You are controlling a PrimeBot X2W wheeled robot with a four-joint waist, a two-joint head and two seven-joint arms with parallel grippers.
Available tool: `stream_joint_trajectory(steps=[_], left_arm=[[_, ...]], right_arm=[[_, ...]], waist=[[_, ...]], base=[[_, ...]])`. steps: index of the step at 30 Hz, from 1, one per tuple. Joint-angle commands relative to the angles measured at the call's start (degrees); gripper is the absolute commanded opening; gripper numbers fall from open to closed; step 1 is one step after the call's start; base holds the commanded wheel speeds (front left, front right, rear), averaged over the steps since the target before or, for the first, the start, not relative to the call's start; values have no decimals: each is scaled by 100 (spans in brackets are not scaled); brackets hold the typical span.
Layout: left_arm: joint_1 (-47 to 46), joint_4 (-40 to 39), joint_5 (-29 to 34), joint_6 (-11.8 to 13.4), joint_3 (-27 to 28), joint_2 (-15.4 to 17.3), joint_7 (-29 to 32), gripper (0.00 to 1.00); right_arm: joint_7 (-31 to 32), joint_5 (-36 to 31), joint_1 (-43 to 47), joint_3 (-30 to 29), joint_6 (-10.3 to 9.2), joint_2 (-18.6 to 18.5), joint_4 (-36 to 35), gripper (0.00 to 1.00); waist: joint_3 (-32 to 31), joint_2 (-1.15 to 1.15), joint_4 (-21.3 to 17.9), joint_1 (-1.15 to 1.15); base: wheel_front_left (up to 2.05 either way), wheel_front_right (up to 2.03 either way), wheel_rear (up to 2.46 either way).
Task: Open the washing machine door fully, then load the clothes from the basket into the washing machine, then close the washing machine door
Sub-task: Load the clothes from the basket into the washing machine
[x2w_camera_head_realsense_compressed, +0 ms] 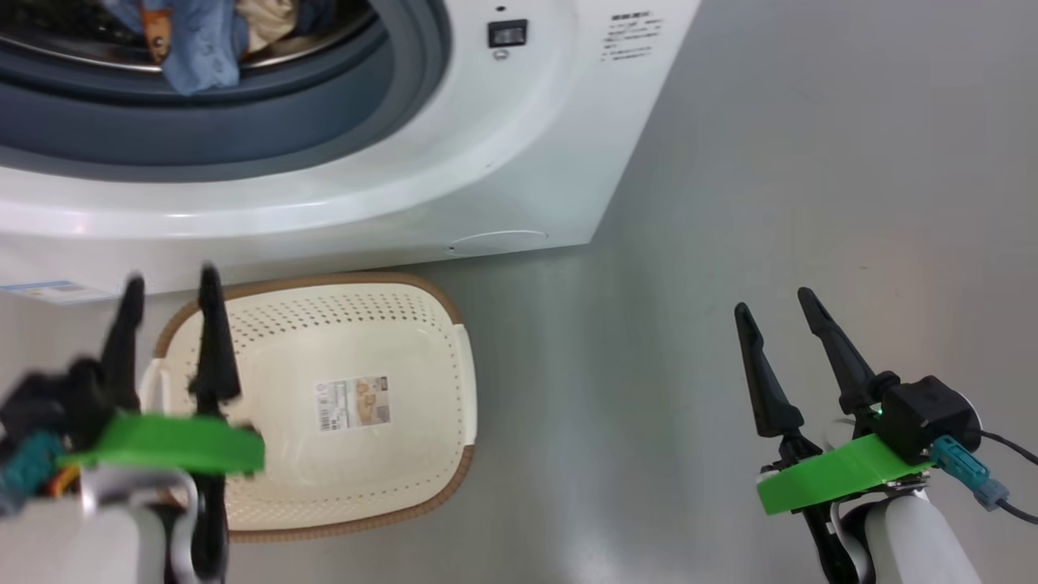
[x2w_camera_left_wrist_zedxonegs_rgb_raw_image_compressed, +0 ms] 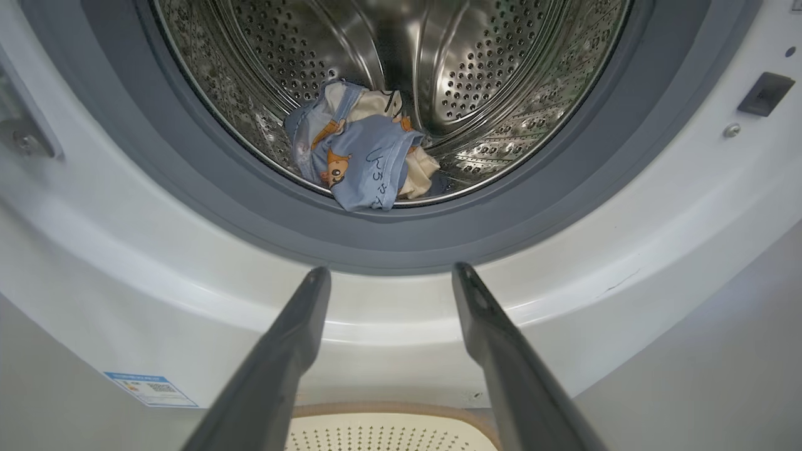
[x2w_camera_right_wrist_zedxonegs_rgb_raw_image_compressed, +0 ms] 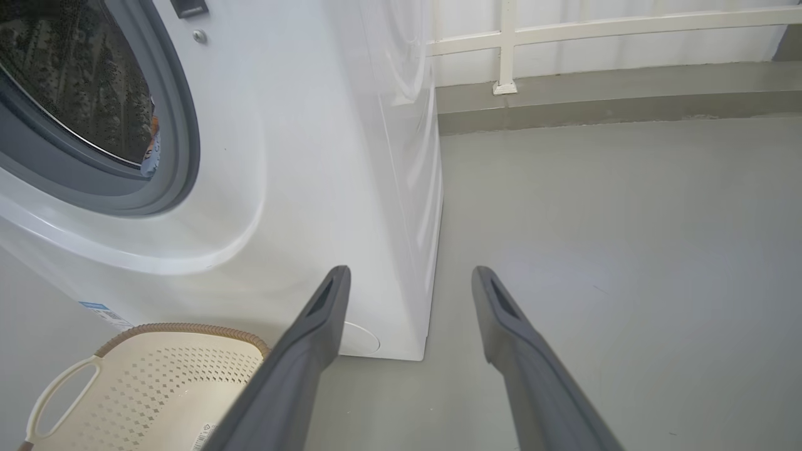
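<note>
The white washing machine [x2w_camera_head_realsense_compressed: 519, 146] stands with its round opening uncovered; its door is out of view. The clothes [x2w_camera_left_wrist_zedxonegs_rgb_raw_image_compressed: 366, 153], light blue with orange bears and a cream piece, lie at the front of the steel drum, and a blue fold [x2w_camera_head_realsense_compressed: 199, 49] hangs over the grey seal. On the floor before the machine sits the cream basket [x2w_camera_head_realsense_compressed: 405, 454] with a brown rim, holding only a paper label. My left gripper [x2w_camera_head_realsense_compressed: 170, 284] hovers open over the basket's left end, fingers pointing at the machine [x2w_camera_left_wrist_zedxonegs_rgb_raw_image_compressed: 388, 313]. My right gripper [x2w_camera_head_realsense_compressed: 774, 302] stands open over bare floor to the right.
Grey floor [x2w_camera_head_realsense_compressed: 811, 203] spreads to the right of the machine. In the right wrist view a white railing [x2w_camera_right_wrist_zedxonegs_rgb_raw_image_compressed: 507, 44] and a low kerb run along the far side. A small blue label [x2w_camera_left_wrist_zedxonegs_rgb_raw_image_compressed: 150, 388] is stuck low on the machine's front.
</note>
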Motion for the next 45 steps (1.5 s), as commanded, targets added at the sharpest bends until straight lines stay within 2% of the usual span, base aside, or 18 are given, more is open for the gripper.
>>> stream_joint_trajectory(steps=[1,7,22,29,38,45], left_arm=[[-353,-14,43,12,201,168,13,100],[-1369,788,219,55,215,431,132,100],[-3866,3692,639,69,128,1210,190,100],[-4506,4682,845,162,-28,1364,79,100],[-5285,5909,997,588,-116,1419,91,100],[-5766,6479,941,485,-156,1492,29,100]], right_arm=[[-27,22,-120,202,9,7,-126,100],[-27,150,-242,339,9,7,-137,100],[-27,504,-310,685,9,7,-161,100],[-27,528,-264,744,9,7,-161,100],[-27,479,-211,822,9,7,-167,100],[-27,405,-167,933,9,7,-152,100]], waist=[[85,0,-111,0],[235,0,-361,0],[579,0,-1141,0],[629,0,-1294,0],[671,0,-1348,0],[704,0,-1449,0]], base=[[0,0,0],[0,0,0],[0,0,0],[0,0,0],[0,0,0],[0,0,0]])
